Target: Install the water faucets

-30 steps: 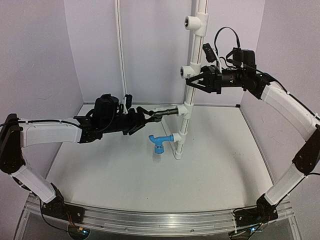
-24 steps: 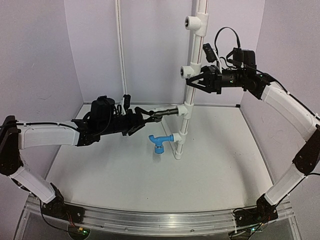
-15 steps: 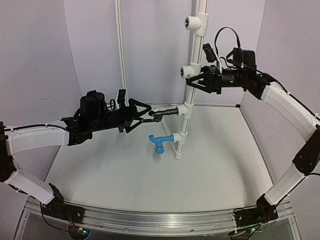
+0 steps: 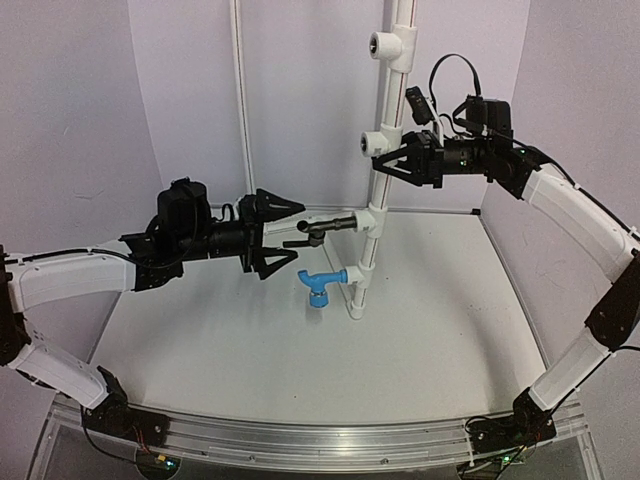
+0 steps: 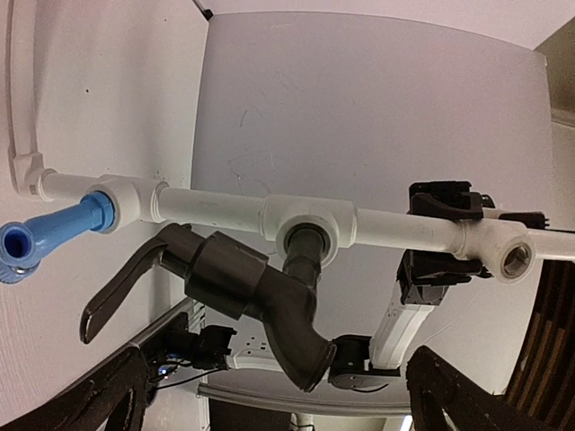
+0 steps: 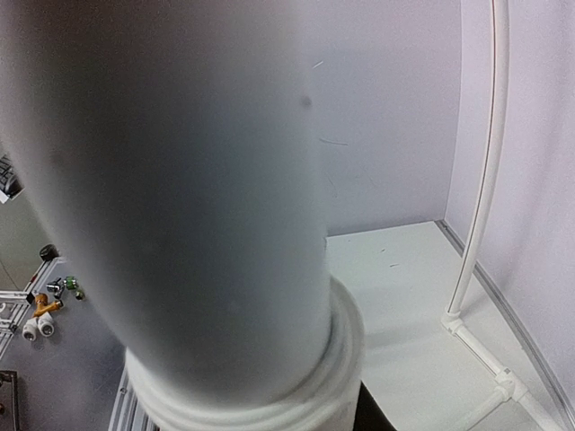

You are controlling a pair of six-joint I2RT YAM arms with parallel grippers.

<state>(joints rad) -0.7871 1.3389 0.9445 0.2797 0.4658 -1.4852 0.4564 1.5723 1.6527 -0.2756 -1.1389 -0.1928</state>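
Observation:
The black faucet (image 4: 325,225) sticks out of a tee (image 4: 372,218) on the upright white pipe (image 4: 398,90), lever end toward my left gripper. In the left wrist view the black faucet (image 5: 243,287) sits with its stem in the tee socket (image 5: 314,229), spout pointing down. The blue faucet (image 4: 322,283) sits in the lower tee, and also shows in the left wrist view (image 5: 54,233). My left gripper (image 4: 290,235) is open and empty, its fingers (image 5: 99,400) spread wide, just clear of the black lever. My right gripper (image 4: 383,163) is shut on the white pipe (image 6: 180,180) higher up.
Two upper tees (image 4: 378,42) (image 4: 370,143) have bare round sockets. A thin white conduit (image 4: 240,100) runs up the back wall. Walls close in on both sides. A metal rail (image 4: 300,440) runs along the near edge.
My left gripper has opened wider and risen a little. The black faucet stays in the tee. The right arm has not moved.

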